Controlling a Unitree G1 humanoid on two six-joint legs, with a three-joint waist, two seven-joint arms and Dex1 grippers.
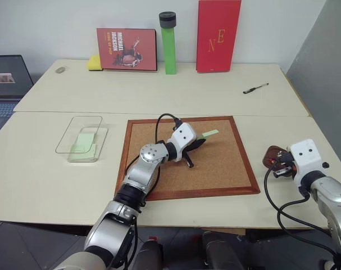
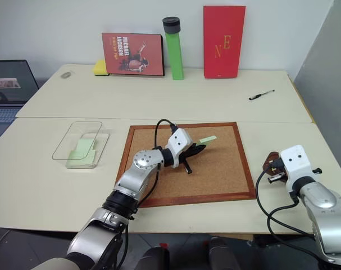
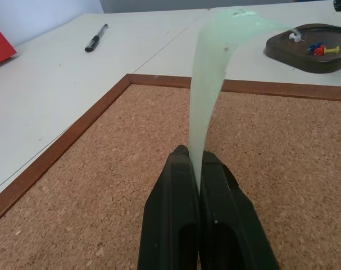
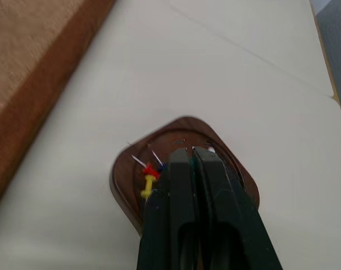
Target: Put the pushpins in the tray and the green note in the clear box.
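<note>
The pale green note [image 3: 210, 84] is pinched by one edge between the shut fingers of my left gripper [image 3: 191, 154] and curls up from them. It hangs just above the corkboard [image 1: 215, 169], where the note [image 1: 210, 133] sticks out past the gripper [image 1: 197, 144]. At the right, the small dark brown tray [image 4: 125, 183] holds red, yellow, blue and white pushpins [image 4: 148, 176]. My right gripper [image 4: 191, 151] is shut with its tips over the tray's middle. I see a green pushpin between its fingers. The clear box [image 1: 74, 135] lies left of the corkboard with pale green notes inside.
A black pen [image 1: 255, 88] lies on the far right of the table. Along the back wall stand a tall green cylinder [image 1: 169, 48], two red books [image 1: 218, 35] and a yellow sponge [image 1: 94, 62]. A laptop [image 1: 7, 79] sits far left.
</note>
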